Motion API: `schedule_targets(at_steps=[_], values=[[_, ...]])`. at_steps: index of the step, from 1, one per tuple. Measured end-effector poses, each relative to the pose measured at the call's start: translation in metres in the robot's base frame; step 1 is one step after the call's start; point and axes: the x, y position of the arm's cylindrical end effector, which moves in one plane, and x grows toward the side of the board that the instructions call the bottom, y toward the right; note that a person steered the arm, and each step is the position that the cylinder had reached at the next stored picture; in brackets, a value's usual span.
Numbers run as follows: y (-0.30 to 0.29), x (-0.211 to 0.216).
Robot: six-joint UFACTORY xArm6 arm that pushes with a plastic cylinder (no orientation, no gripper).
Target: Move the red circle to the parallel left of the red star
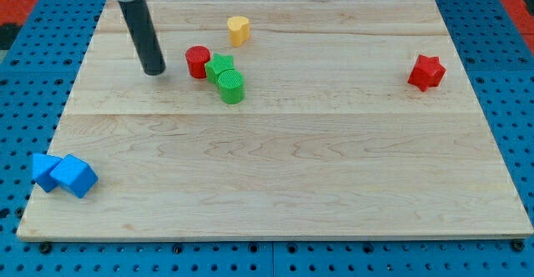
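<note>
The red circle stands on the wooden board at the upper left of the middle. The red star sits far off at the view's right, at about the same height. My tip rests on the board a short way to the left of the red circle, with a small gap between them. A green star touches the red circle's right side, and a green cylinder sits just below that star.
A yellow heart-like block lies above the red circle. Two blue blocks sit together at the board's lower left corner. The wooden board lies on a blue pegboard.
</note>
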Motion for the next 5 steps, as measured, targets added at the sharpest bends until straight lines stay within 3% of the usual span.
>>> schedule_targets(at_steps=[1,2,3,4,5], values=[[0.045,-0.032],[0.128,-0.034],[0.174,-0.039],[0.142,-0.062],[0.214,-0.065]])
